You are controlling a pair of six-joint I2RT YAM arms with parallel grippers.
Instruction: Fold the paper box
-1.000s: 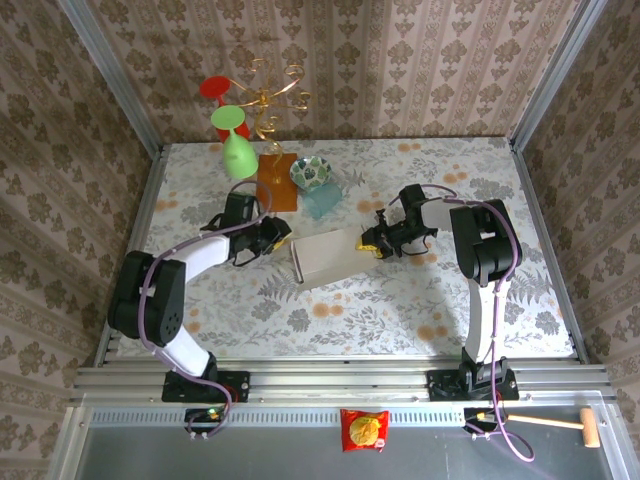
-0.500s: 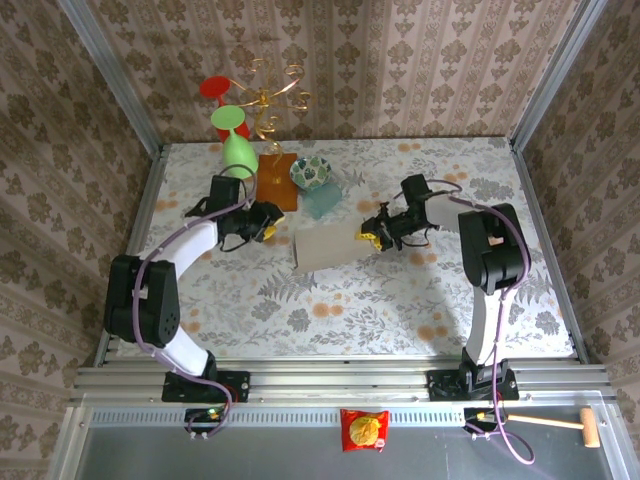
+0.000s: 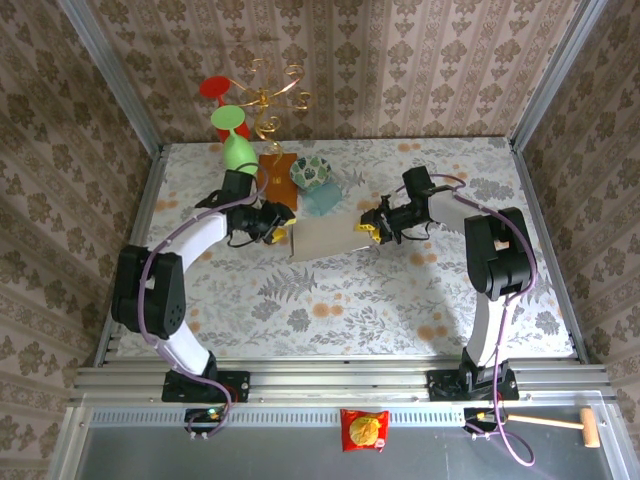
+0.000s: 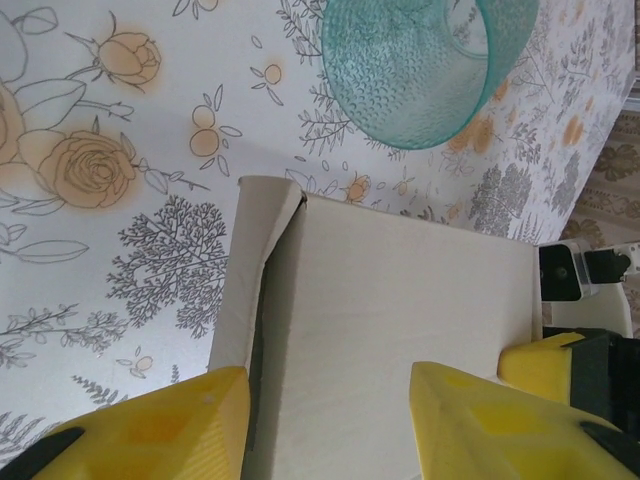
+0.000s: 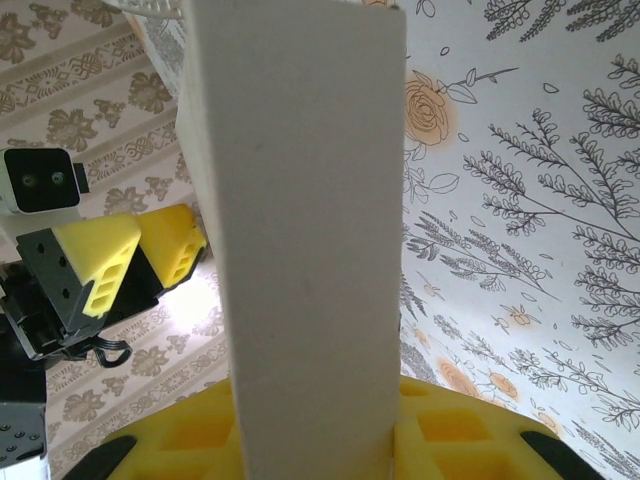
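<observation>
The paper box [image 3: 325, 238] is a pale flattened cardboard piece held between both arms at mid-table. My right gripper [image 3: 370, 228] is shut on its right end. In the right wrist view a panel of the paper box [image 5: 300, 230] stands edge-up between the yellow fingers [image 5: 450, 425] of the right gripper [image 5: 315, 430]. My left gripper [image 3: 275, 225] is at the box's left end. In the left wrist view the left gripper [image 4: 330, 385] is open, its fingers [image 4: 150, 430] spread over the paper box [image 4: 400, 320], whose side flap is folded along the left edge.
A teal cup [image 3: 322, 200] lies just behind the box, also the teal cup [image 4: 425, 60] close ahead of the left gripper. A patterned bowl [image 3: 310, 172], brown board [image 3: 277, 180], green glass [image 3: 238, 150] and gold stand [image 3: 265, 95] crowd the back left.
The right gripper has carried the box a little toward the back of the table. The left gripper drew back, then came in to the box's left end with its jaws wider.
</observation>
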